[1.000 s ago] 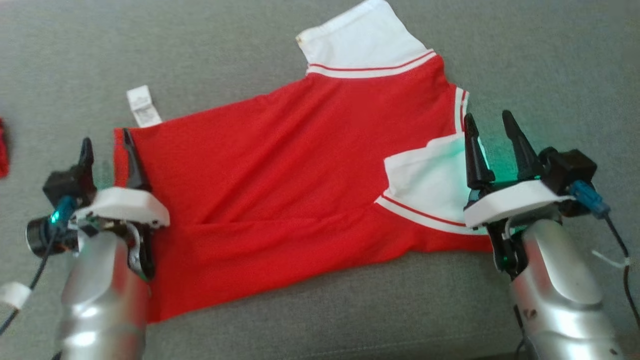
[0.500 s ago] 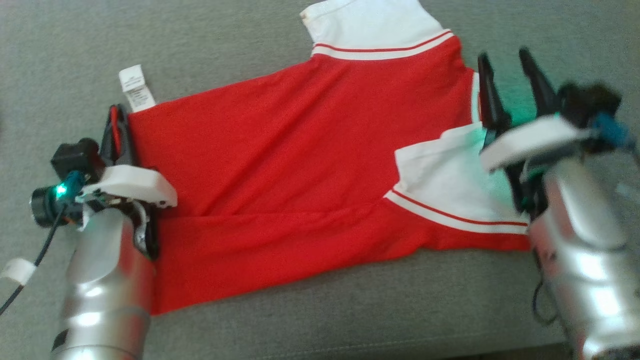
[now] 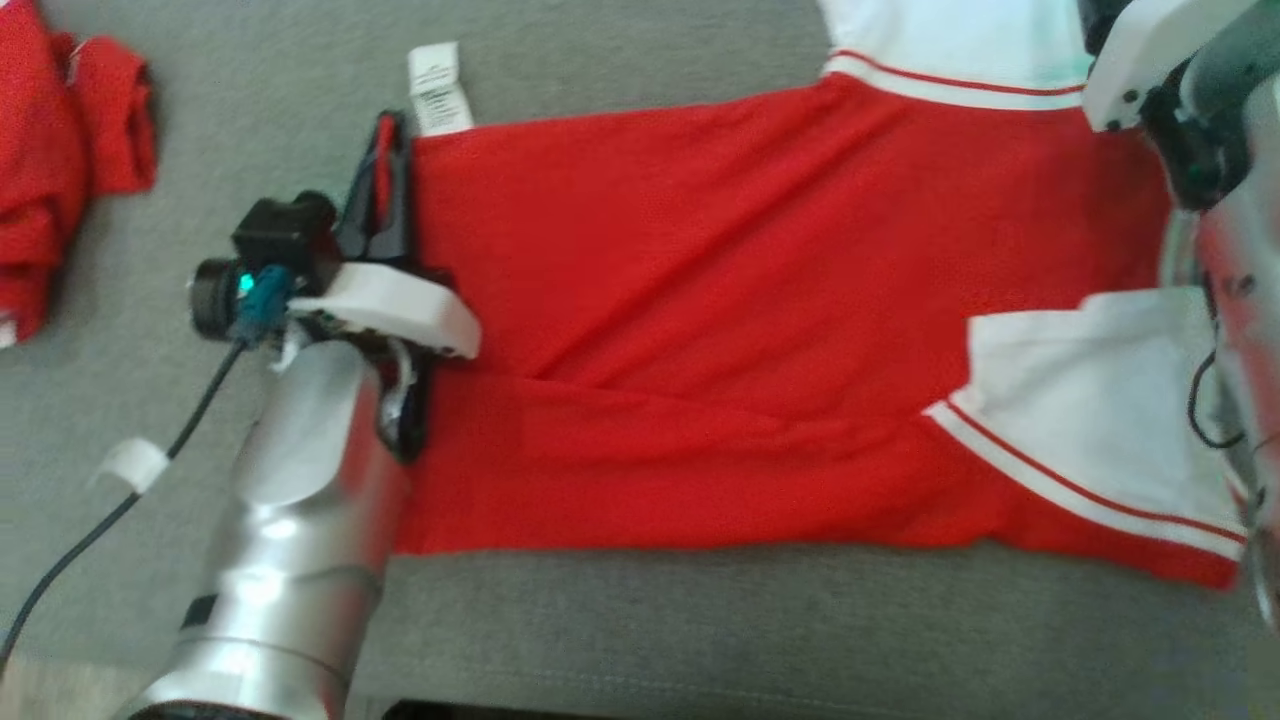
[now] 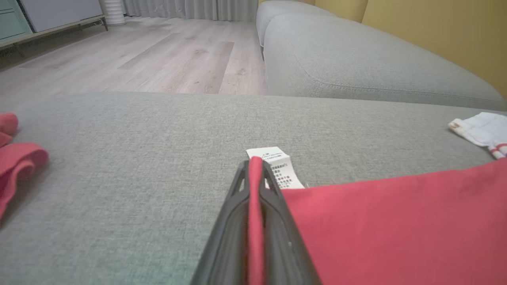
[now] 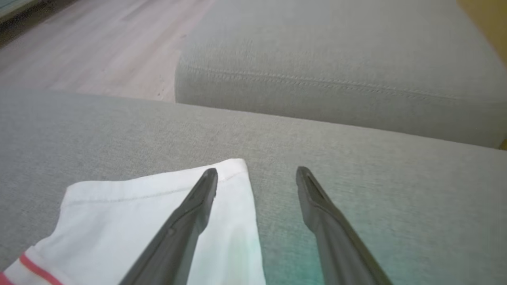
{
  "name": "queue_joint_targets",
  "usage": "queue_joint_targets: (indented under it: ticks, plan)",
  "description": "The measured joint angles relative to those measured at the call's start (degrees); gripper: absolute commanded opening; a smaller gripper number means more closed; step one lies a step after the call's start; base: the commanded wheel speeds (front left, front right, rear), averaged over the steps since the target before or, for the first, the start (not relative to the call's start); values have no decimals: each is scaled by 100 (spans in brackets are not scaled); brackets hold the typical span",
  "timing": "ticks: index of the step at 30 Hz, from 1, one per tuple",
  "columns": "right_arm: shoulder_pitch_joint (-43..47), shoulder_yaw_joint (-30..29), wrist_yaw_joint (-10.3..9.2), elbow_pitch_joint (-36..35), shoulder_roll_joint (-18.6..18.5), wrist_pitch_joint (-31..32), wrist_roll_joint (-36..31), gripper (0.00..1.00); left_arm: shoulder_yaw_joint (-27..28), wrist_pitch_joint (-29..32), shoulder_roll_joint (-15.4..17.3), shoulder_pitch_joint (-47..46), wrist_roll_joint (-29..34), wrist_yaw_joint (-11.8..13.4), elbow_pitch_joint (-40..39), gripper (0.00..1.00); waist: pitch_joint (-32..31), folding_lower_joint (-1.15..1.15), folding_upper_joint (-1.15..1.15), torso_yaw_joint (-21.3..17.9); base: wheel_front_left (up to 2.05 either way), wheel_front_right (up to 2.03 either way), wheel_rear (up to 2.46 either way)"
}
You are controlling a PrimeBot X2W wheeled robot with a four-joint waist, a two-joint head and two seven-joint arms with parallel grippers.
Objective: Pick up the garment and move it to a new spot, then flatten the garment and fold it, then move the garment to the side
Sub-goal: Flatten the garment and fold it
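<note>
- The red jersey T-shirt with white sleeves and striped trim (image 3: 720, 260) lies spread but creased on the grey woven sofa cushion (image 3: 700, 630), its hem end to the robot's left and its sleeves to the right
- The left gripper (image 3: 385, 125) is pressed together on the far corner of the hem, with a fold of red cloth sandwiched between its dark fingers (image 4: 277, 221), just beside the white care label (image 3: 435, 85); this looks like a corner hold so the hem can be lifted or drawn taut
- The right gripper (image 5: 256, 171) stands spread, one finger over the edge of the far white sleeve (image 5: 138, 221) and the other over bare cushion; it holds nothing, and seems lined up to take the matching corner
- A crumpled red cloth pile (image 3: 60, 150) sits well apart to the left
- A second ago the left fingers were spread astride the hem; now they are clamped on it
- The right arm was then beside the near sleeve and has since reached on to the far one
- The head camera has swung, so the shirt's shift across the view is not its own movement
</note>
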Motion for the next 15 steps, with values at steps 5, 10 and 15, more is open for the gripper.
queue_joint_targets:
  ticks: [5,10,15]
  plan:
    - [-324,77,0,550,-135,189,-118,100,-877,0,-11,-90,-688,256,-269,0,190,0,0,423,0,0,0]
    - [-625,149,0,881,-186,266,-167,88,-1288,0,-11,-94,-1048,506,-360,0,337,-1,0,641,0,0,0]
    - [-650,25,0,1057,-244,-501,-400,0,-1344,0,-11,-108,-1078,619,-375,0,298,-2,0,589,0,0,0]
